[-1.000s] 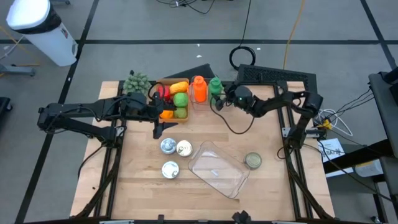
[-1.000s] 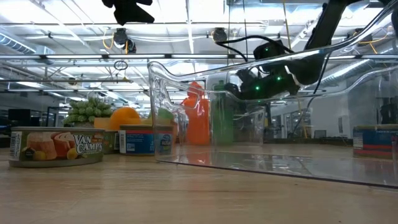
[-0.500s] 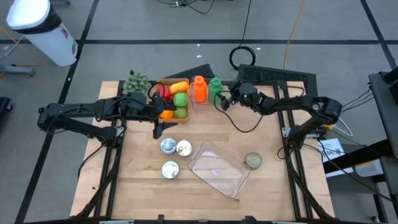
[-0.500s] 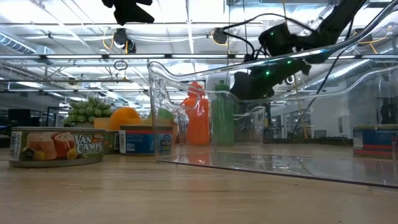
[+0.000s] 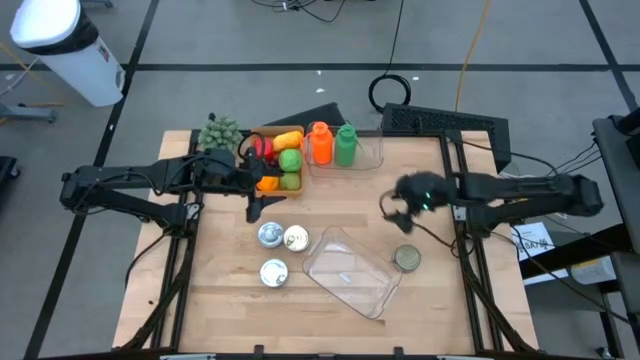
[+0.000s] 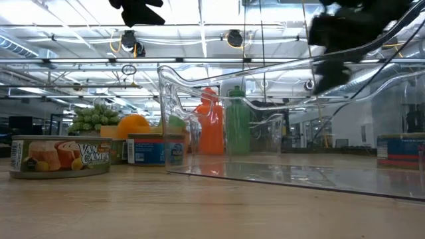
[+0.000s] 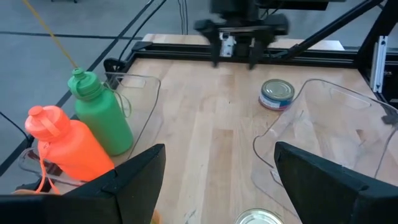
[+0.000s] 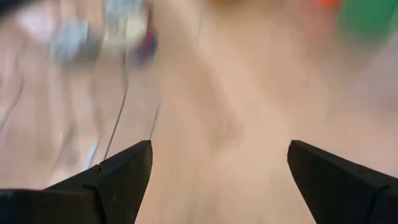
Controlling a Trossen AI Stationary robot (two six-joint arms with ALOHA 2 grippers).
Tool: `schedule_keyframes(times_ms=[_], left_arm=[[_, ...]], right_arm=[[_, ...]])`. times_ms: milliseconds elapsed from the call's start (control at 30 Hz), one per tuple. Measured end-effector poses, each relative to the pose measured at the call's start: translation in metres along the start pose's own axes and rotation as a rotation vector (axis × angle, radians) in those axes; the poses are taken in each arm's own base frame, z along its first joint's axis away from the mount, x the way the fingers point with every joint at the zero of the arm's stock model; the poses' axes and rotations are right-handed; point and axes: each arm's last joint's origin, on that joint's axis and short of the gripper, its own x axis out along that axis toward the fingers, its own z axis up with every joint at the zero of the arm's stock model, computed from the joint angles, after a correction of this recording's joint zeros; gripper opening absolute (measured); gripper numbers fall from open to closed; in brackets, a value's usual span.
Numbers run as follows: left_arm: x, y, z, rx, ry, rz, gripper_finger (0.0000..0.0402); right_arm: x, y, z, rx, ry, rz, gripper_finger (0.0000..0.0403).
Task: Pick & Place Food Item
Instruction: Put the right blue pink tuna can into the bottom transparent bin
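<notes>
Three tin cans [image 5: 272, 236] stand near the table's middle, and a fourth can [image 5: 407, 259] stands to the right, by a clear plastic container [image 5: 350, 270]. Fruit lies in a tray [image 5: 275, 158] at the far edge, beside an orange bottle [image 5: 320, 143] and a green bottle [image 5: 346, 143]. My left gripper [image 5: 262, 206] hangs open between the tray and the cans, holding nothing. My right gripper [image 5: 392, 212] is open above bare wood, just beyond the fourth can [image 7: 277, 93]; the left wrist view shows it [image 7: 239, 46] facing me.
A green bunch [image 5: 218, 133] sits at the far left corner. The bottles stand in a clear bin [image 7: 140, 99]. A dark mat and cables [image 5: 440, 122] lie off the far right edge. Bare wood [image 5: 330, 205] lies between both grippers.
My right gripper has swung fast from beside the green bottle at the far edge toward the near right, ending above the wood just beyond the lone can. The left arm and all objects have kept still.
</notes>
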Motion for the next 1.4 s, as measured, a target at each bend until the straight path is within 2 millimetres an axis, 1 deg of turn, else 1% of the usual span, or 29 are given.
schedule_keyframes(times_ms=[67, 167, 300, 367, 467, 533, 667, 767, 833, 967, 1067, 1200, 1400], left_arm=[[0.000, 0.000, 0.000, 0.000, 0.000, 0.000, 0.0310], [0.000, 0.000, 0.000, -0.001, 0.000, 0.000, 0.0310], [0.000, 0.000, 0.000, -0.014, -0.003, 0.000, 0.0310], [0.000, 0.000, 0.000, -0.028, -0.005, 0.000, 0.0310], [0.000, 0.000, 0.001, -0.043, -0.015, 0.001, 0.0310], [0.000, 0.000, 0.003, -0.055, -0.031, 0.000, 0.0310], [0.000, 0.000, 0.005, -0.071, -0.049, -0.001, 0.0310], [0.000, 0.000, 0.005, -0.084, -0.049, -0.001, 0.0310], [0.000, 0.000, 0.005, -0.089, -0.053, -0.001, 0.0310], [0.000, 0.000, 0.006, -0.090, -0.060, -0.002, 0.0310], [0.000, 0.000, 0.006, -0.092, -0.062, -0.002, 0.0310], [0.000, 0.000, 0.006, -0.094, -0.062, -0.002, 0.0310], [0.000, 0.000, 0.006, -0.090, -0.062, -0.002, 0.0310]], right_arm=[[-0.008, 0.007, -0.017, 0.041, 0.110, 0.006, 0.0357], [-0.012, 0.019, -0.033, 0.060, 0.207, 0.013, 0.0357], [-0.003, 0.032, -0.054, -0.009, 0.303, 0.020, 0.0357], [0.001, 0.036, -0.063, -0.009, 0.359, 0.010, 0.0357], [0.002, 0.038, -0.070, 0.033, 0.413, -0.032, 0.0357], [0.003, 0.040, -0.074, 0.060, 0.419, -0.037, 0.0357], [0.012, 0.038, -0.093, 0.066, 0.433, -0.010, 0.0357], [0.020, 0.037, -0.102, 0.053, 0.416, 0.024, 0.0357], [0.024, 0.036, -0.107, 0.031, 0.409, 0.013, 0.0357], [0.033, 0.029, -0.114, -0.003, 0.327, -0.082, 0.0352], [0.040, 0.020, -0.118, -0.003, 0.245, -0.170, 0.0346], [0.048, 0.003, -0.119, 0.023, 0.117, -0.305, 0.0341], [0.051, -0.015, -0.109, 0.031, -0.062, -0.511, 0.0340]])
